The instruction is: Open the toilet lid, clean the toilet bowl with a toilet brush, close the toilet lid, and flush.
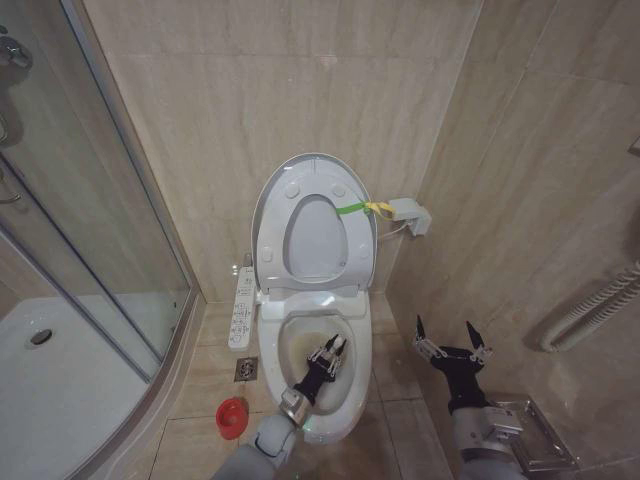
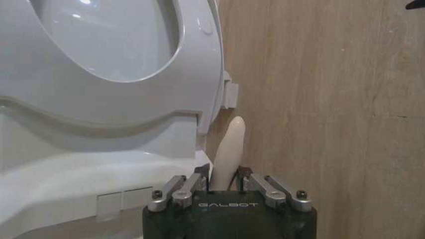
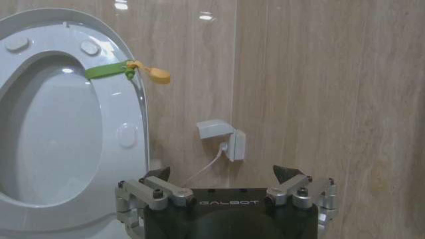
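**Robot arm holding a brush handle over an open toilet**

Toilet lid (image 1: 312, 178) stands raised against the beige tiled wall, with the ring-shaped seat (image 1: 315, 262) lifted against it. A green-and-yellow strap (image 1: 364, 209) is tied at the lid's edge, near a small white wall box (image 1: 412, 214).

The toilet bowl (image 1: 316, 345) lies open below, with a brownish-yellow stain inside and a long white button panel (image 1: 243, 306) at its side.

The left gripper (image 1: 331, 353) reaches over the bowl. Its fingers are closed tightly around the thin white handle of the toilet brush (image 2: 228, 152), which sticks out between them.

The brush's red cup-like base (image 1: 231, 416) sits on the floor beside the toilet, near a floor drain (image 1: 246, 369).

The right gripper (image 1: 451, 344) hovers to the toilet's right, fingers spread wide, holding nothing.
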### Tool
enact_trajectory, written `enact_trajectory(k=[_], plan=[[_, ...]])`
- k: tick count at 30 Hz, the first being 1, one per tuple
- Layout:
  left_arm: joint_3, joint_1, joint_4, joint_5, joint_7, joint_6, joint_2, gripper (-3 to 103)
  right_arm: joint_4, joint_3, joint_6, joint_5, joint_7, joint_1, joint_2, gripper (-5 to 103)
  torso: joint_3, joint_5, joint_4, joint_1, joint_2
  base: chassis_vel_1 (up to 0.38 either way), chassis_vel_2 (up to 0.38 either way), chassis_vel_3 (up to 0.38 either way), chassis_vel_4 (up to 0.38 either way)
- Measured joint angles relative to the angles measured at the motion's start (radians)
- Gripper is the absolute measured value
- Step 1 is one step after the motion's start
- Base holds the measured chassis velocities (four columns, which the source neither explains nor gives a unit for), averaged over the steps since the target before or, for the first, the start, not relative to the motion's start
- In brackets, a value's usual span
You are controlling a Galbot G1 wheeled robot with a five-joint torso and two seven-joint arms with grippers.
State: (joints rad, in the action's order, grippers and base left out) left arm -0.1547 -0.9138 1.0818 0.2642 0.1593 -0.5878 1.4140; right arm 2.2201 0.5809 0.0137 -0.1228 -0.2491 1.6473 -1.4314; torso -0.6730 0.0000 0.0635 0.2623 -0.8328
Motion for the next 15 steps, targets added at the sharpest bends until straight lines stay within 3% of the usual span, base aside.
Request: enact_trajectory(k=[6,15], plan=[[-0.002,-0.006,0.011,0.0,0.0,0.001,-0.005,24,0.0,0.0,0.0,0.0,0.0,0.0,0.0,100,0.0,0.0,-0.0001,0.0,0.0,0.0,0.0,0.0,0.0],[-0.071,0.125,-0.032,0.023,0.002,0.016,0.044,24,0.0,0.0,0.0,0.0,0.0,0.0,0.0,100,0.0,-0.0001,0.0005,0.0,0.0,0.0,0.0,0.0,0.0]])
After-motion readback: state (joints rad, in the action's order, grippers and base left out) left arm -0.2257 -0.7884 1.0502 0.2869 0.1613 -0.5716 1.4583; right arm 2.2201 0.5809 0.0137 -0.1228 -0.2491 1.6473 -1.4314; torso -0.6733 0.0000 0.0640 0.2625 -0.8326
